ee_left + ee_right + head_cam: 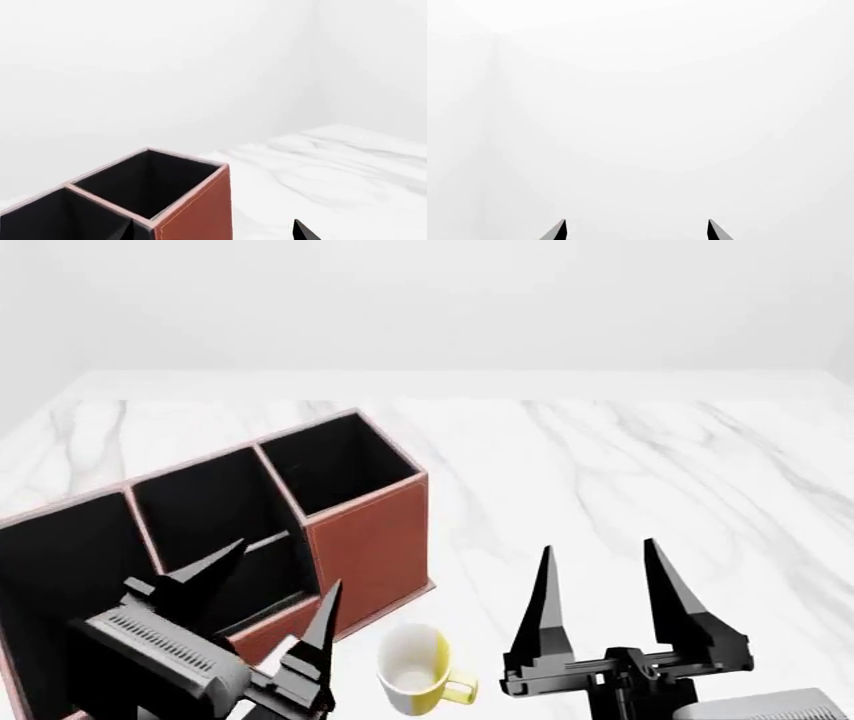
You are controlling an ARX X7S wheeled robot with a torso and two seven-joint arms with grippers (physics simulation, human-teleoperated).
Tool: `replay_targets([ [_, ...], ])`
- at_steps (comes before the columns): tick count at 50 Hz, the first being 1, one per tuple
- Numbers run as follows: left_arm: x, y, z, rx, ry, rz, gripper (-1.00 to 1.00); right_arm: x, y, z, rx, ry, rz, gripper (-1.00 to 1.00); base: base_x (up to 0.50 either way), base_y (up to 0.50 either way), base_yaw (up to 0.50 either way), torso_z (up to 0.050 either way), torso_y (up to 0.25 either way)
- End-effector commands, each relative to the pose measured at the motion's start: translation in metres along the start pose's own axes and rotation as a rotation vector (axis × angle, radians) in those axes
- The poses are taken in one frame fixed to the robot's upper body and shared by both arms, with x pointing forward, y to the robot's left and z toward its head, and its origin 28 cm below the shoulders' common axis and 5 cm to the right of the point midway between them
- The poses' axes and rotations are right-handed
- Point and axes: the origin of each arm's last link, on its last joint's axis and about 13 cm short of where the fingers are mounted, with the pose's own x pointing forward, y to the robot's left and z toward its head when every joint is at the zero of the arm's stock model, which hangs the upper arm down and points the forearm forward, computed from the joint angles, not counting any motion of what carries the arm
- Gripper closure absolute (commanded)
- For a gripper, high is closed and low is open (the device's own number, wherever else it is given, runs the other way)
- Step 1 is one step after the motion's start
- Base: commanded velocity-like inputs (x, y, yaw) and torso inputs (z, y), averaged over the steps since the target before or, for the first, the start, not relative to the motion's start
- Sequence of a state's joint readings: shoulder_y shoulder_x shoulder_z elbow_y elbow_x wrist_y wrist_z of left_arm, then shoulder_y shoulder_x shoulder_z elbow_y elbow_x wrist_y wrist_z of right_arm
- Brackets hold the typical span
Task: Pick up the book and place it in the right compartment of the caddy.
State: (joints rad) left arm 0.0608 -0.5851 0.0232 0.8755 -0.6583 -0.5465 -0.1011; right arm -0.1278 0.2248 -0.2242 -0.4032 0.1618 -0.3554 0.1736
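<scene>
The book is out of view in every frame. The reddish-brown caddy (374,540) stands at the left of the white marble table, black inside. Its right compartment (340,465) is the tall square end section, open at the top and with nothing showing in it; the left wrist view also shows the right compartment (150,182). My left gripper (274,585) is open above the caddy's low front wall, one finger over the interior and one outside. The left gripper (213,232) holds nothing. My right gripper (599,552) is open and empty, right of the mug, and the right gripper (635,227) faces blank white.
A white-and-yellow mug (414,670) stands upright just in front of the caddy's right corner, between my two grippers. The marble table (601,460) stretches away to the right and back, ending at a pale wall.
</scene>
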Motion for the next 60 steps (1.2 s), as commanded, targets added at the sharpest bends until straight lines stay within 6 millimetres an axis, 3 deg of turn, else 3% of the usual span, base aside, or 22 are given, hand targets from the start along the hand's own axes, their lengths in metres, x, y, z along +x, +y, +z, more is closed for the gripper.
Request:
replay_targets([
  [1, 0.000, 0.005, 0.025, -0.051, 0.070, -0.035, -1.00, 0.000, 0.000, 0.000, -0.013, -0.006, 0.006, -1.00, 0.00, 0.00, 0.00, 0.000, 0.000],
  [3, 0.002, 0.006, 0.026, -0.070, 0.082, -0.024, -1.00, 0.000, 0.000, 0.000, -0.013, -0.005, 0.007, -1.00, 0.00, 0.00, 0.00, 0.000, 0.000],
  [6, 0.013, 0.012, 0.027, -0.235, 0.174, 0.003, -1.00, 0.000, 0.000, 0.000, -0.012, -0.001, 0.012, -1.00, 0.00, 0.00, 0.00, 0.000, 0.000],
  [19, 0.033, 0.023, 0.017, -0.390, 0.281, 0.075, -1.00, -0.001, 0.001, 0.000, -0.012, 0.003, 0.020, -1.00, 0.00, 0.00, 0.00, 0.000, 0.000],
  [38, 0.034, 0.026, -0.004, -0.440, 0.443, 0.043, -1.00, -0.002, 0.002, -0.001, -0.008, 0.017, 0.023, -1.00, 0.00, 0.00, 0.00, 0.000, 0.000],
  [60, 0.032, 0.026, -0.001, -0.390, 0.496, 0.048, -1.00, -0.004, 0.003, -0.003, -0.007, 0.029, 0.035, -1.00, 0.00, 0.00, 0.00, 0.000, 0.000],
])
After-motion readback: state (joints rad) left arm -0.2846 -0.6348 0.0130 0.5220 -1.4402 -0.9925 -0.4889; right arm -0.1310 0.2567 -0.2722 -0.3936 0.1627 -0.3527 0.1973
